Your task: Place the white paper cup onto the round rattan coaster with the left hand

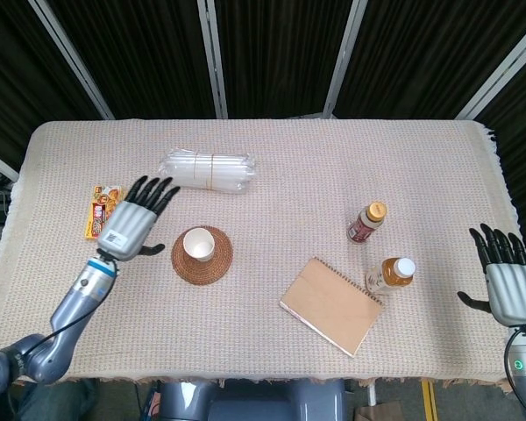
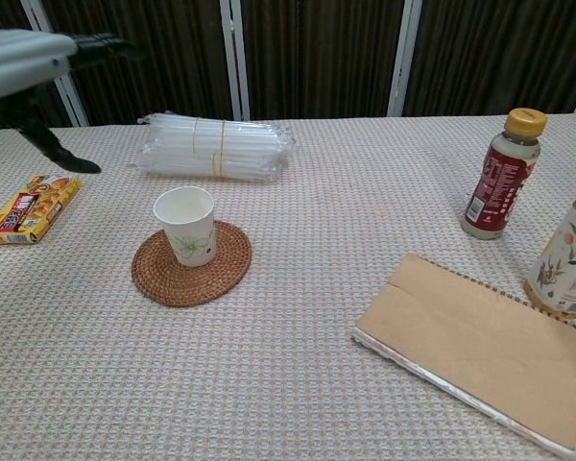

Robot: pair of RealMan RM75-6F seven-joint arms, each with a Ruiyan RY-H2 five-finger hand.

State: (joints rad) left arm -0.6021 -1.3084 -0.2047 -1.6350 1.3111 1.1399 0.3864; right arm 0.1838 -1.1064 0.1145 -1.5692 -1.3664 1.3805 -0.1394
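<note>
White paper cup (image 2: 185, 224) is seen upright on the rattan coaster (image 2: 191, 264), so placement is judged done; the left robot hand (image 1: 130, 225) is held empty, fingers spread, clear of the cup

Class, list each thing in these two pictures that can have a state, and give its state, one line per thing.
Paper cup: upright, open top, standing on the coaster.
Coaster: flat on the table, under the cup.
Left hand: fingers spread, holding nothing, apart from the cup.
Right hand: fingers spread, holding nothing.
Red bottle: upright, capped.
Orange bottle: upright, capped.
Notebook: closed, lying flat.
Snack box: lying flat.
Straw pack: banded, lying flat.
</note>
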